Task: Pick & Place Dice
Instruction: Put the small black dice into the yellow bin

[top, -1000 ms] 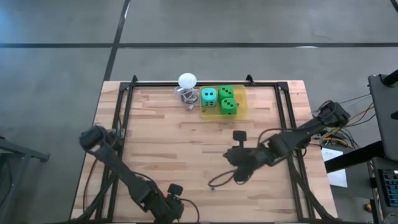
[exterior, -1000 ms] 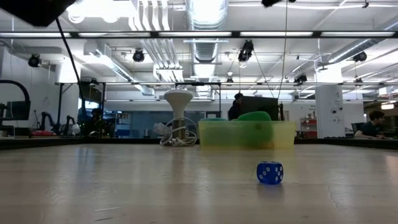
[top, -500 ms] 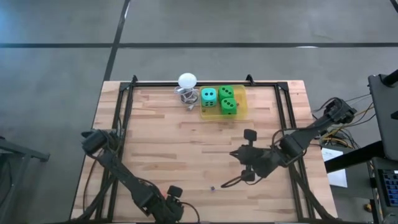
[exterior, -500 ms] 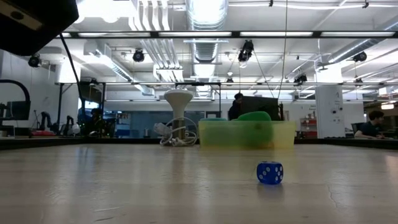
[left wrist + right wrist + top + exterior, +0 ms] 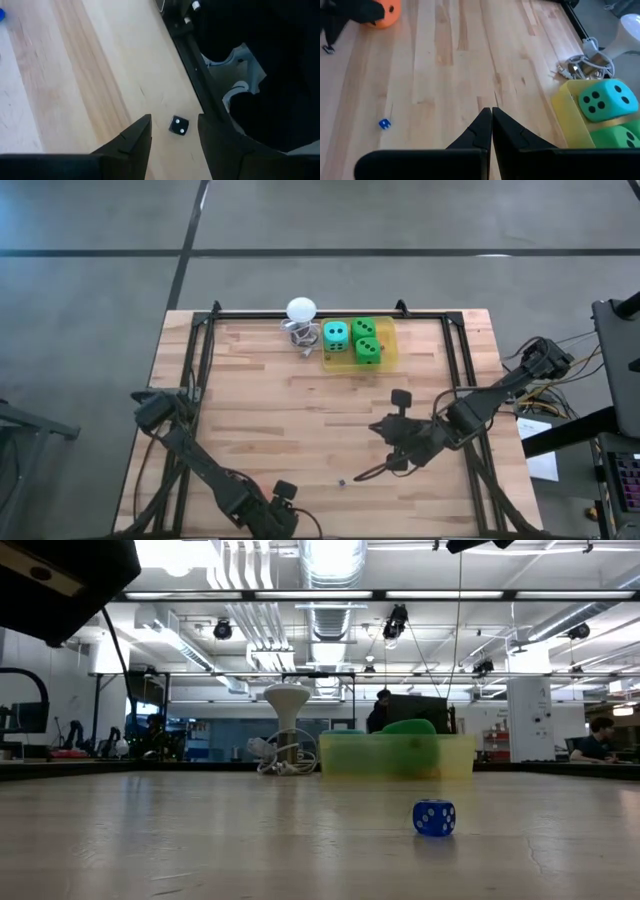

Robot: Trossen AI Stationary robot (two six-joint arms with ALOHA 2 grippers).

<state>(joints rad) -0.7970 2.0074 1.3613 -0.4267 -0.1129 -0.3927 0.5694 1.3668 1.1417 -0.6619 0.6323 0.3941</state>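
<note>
Dice are in neither gripper. The left gripper [image 5: 173, 121] hangs low over the front edge of the table, its two fingers spread apart with nothing between the pads. On the wood just past its fingertips lies a small black die [image 5: 178, 125] with white pips, close to the dark table rail [image 5: 192, 65].

The right gripper [image 5: 491, 111] is over the front right part of the table, angled down toward the boards. Its fingers are pressed together tip to tip and carry nothing. A small blue die [image 5: 384, 123] rests on the wood near those tips, touching nothing; the low view shows it standing alone on the open boards.

The orange-red die [image 5: 388, 12] lies on the table near the left arm, partly hidden behind a dark part of that arm. I cannot tell whether the two touch.

At the back edge of the table stands a yellow tray [image 5: 389, 352]. In it the teal die [image 5: 336, 335] sits at the end nearest the white bulb [image 5: 300, 309], and the two green dice [image 5: 366, 340] lie side by side just beside the teal one. The white bulb stands on its solid base [image 5: 297, 335], just outside the tray.
</note>
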